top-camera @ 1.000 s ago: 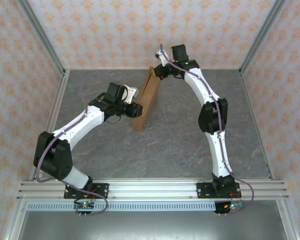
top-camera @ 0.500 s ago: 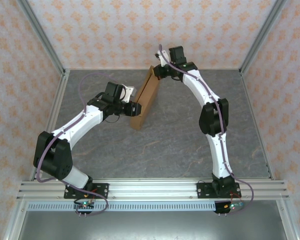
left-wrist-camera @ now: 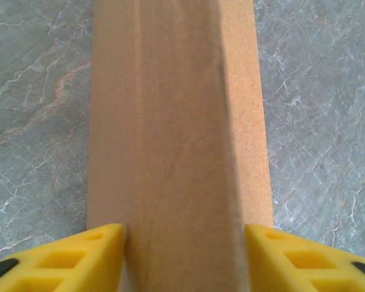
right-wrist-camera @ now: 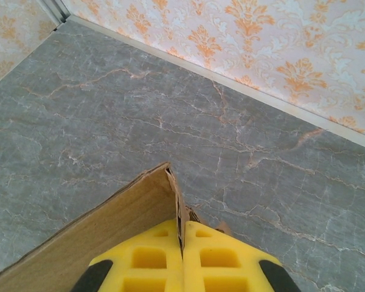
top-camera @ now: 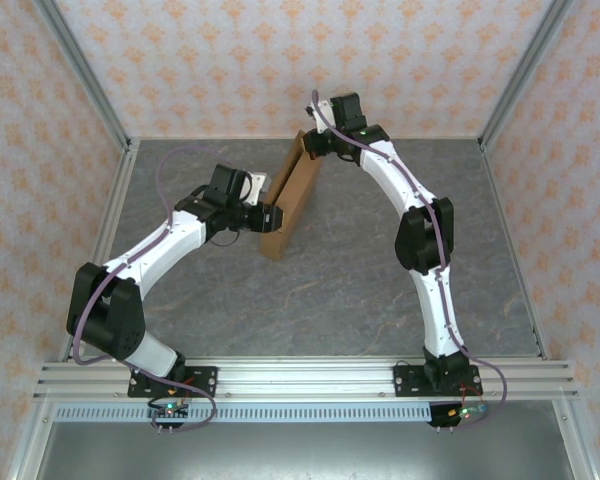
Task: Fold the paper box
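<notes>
Pinching the far corner of the paper box [right-wrist-camera: 109, 225] with the right tool [right-wrist-camera: 182, 234], pressed together on the cardboard edge, likely to hold it upright. Straddling the near end with the left tool [left-wrist-camera: 182, 231], spread to both sides, probably to steady or crease; clamped or just touching, cannot tell. Standing on edge, slanted, mid-rear on the counter [top-camera: 380, 270], between both tools. Hard to make out flaps or creases; near end cropped in left wrist view.
</notes>
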You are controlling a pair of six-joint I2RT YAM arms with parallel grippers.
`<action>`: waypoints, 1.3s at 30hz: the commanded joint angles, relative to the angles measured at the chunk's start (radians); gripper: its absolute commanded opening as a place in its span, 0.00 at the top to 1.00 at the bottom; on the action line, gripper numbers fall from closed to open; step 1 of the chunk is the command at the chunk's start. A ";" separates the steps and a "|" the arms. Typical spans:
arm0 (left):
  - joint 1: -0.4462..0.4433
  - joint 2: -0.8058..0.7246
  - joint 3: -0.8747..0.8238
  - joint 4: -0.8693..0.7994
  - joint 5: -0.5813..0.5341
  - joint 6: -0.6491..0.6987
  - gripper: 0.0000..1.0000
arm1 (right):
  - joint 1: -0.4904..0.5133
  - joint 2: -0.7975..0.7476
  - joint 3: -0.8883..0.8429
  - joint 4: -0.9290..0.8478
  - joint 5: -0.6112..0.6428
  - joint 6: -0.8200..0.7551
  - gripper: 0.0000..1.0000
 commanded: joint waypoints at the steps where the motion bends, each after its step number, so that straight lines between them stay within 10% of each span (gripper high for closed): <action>1: 0.015 0.025 -0.018 -0.062 -0.083 0.004 0.52 | 0.001 0.004 0.016 -0.116 0.050 -0.028 1.00; 22: 0.048 0.029 -0.051 -0.029 -0.047 -0.016 0.60 | -0.097 -0.172 -0.252 0.104 -0.154 0.260 0.24; 39: 0.067 0.044 -0.061 0.012 0.033 -0.050 0.60 | -0.025 -0.274 -0.642 0.547 -0.301 0.617 0.21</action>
